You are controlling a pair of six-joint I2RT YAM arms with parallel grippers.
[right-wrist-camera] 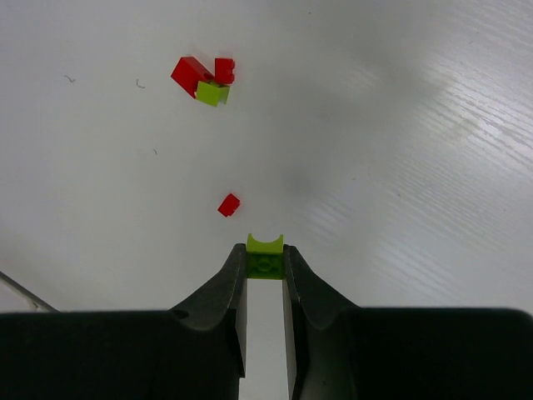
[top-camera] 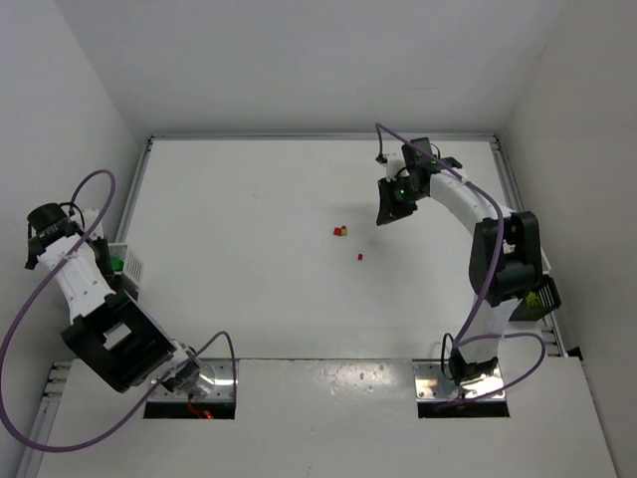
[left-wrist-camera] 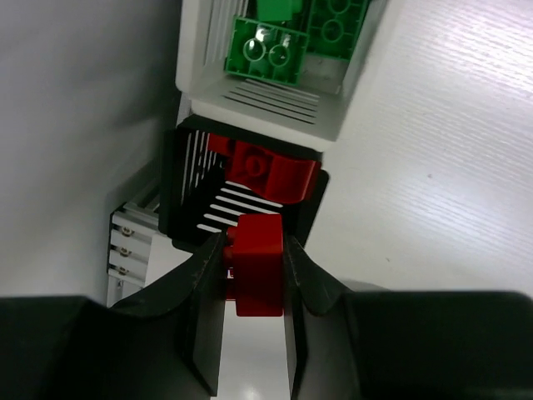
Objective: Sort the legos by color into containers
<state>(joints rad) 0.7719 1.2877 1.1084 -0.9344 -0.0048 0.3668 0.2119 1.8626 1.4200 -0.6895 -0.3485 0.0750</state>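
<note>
White table (top-camera: 259, 199): the reference for every position below is the brick cluster (top-camera: 340, 231), two red pieces and one lime piece lying together near the middle of the surface

Left arm (top-camera: 95, 299): far left of the cluster, folded over the table's left edge. Right arm (top-camera: 478, 214): reaches in from the right, with its wrist just right of the cluster

White bin (left-wrist-camera: 258, 104): far left of the cluster, at the left edge, with ribbed walls. It contains green bricks (left-wrist-camera: 265, 52). A second bin (left-wrist-camera: 179, 183) touches it on the side nearer the left wrist camera. Its walls look dark in this view, and a red brick (left-wrist-camera: 271, 171) lies inside

Left gripper (left-wrist-camera: 254, 243): poised over the dark-looking bin, jaws pinching a red lego (left-wrist-camera: 256, 267) by its two sides

Right gripper (right-wrist-camera: 265, 258): right of the cluster and clear of the table, jaws pinching a lime-green lego (right-wrist-camera: 265, 243) at the fingertips

Loose red lego (top-camera: 359, 257): alone on the table, close to the cluster on its near-right side, between the cluster and the right fingertips in the right wrist view
</note>
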